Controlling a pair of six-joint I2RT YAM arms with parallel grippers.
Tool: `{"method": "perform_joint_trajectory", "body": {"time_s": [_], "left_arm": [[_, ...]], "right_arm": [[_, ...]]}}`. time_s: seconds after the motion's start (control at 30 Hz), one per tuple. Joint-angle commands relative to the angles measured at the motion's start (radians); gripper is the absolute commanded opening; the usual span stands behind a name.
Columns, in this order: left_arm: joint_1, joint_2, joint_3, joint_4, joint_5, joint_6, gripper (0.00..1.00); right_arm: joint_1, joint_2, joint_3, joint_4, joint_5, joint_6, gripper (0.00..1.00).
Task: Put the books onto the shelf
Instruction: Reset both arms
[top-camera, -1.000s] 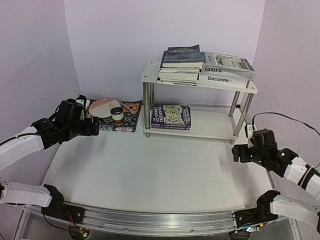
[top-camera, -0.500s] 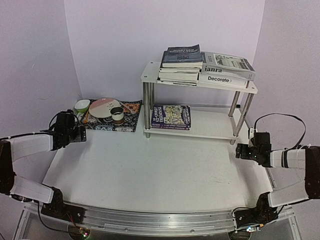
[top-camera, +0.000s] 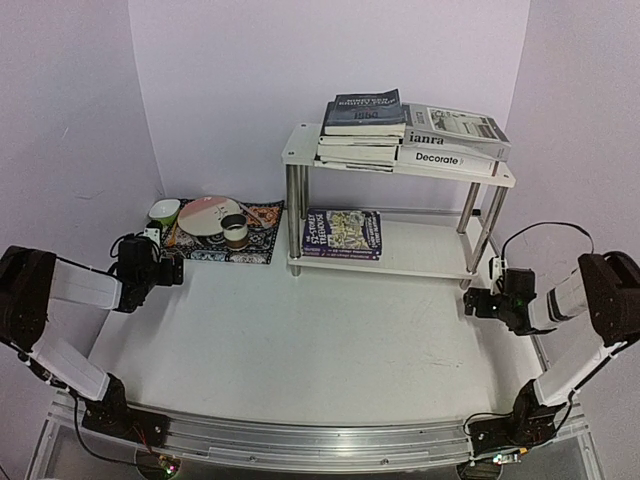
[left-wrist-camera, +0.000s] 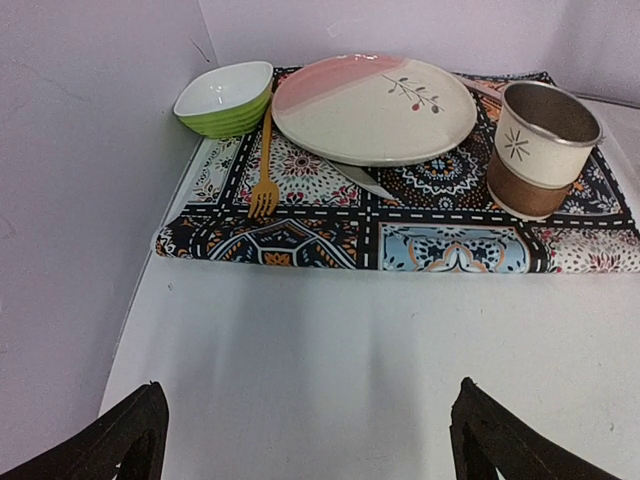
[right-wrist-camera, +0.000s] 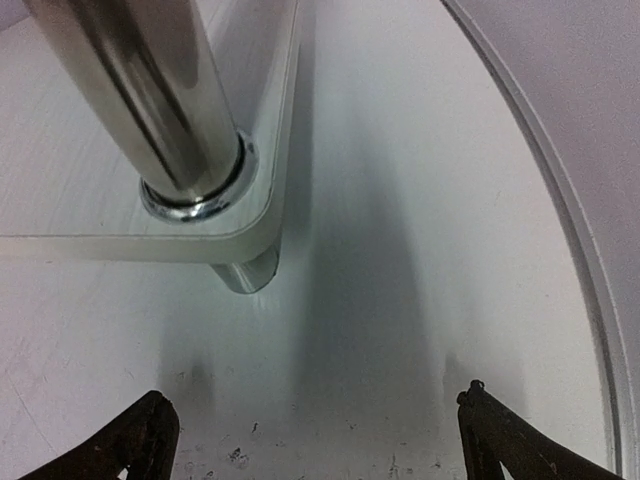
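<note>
Lilac walls are framing a white desk (top-camera: 300, 350), and the stacked books (top-camera: 400, 135) are sitting on the top board of the white two-tier shelf with chrome legs (top-camera: 440, 255), a purple paperback (top-camera: 343, 233) lying on its lower board. Left fingers (left-wrist-camera: 130, 445) are hanging wide open before the patterned placemat (left-wrist-camera: 290, 245); right fingers (right-wrist-camera: 145, 440) are gaping empty by a shelf leg.

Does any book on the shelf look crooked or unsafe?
Nothing looks unsafe. The left pile on the shelf's top board has uneven edges; the purple book lies flat below.
</note>
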Motion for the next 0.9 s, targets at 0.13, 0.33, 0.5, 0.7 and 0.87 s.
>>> {"method": "perform_joint_trajectory", "body": {"time_s": [0.13,0.33,0.5,0.7,0.87], "left_arm": [[0.023,0.082,0.008,0.168,0.049,0.041,1.00],[0.066,0.093,0.029,0.133,0.103,0.007,1.00],[0.068,0.091,0.029,0.130,0.102,0.007,0.99],[0.067,0.087,0.025,0.131,0.102,0.007,1.00],[0.067,0.087,0.025,0.131,0.103,0.007,1.00]], "right_arm": [[0.001,0.040,0.080,-0.021,0.083,0.024,0.98],[0.002,0.045,0.106,-0.064,-0.008,-0.021,0.98],[0.002,0.044,0.107,-0.072,-0.017,-0.024,0.98],[0.002,0.048,0.111,-0.073,-0.015,-0.024,0.98],[0.007,0.043,0.111,-0.084,-0.009,-0.029,0.98]]}}
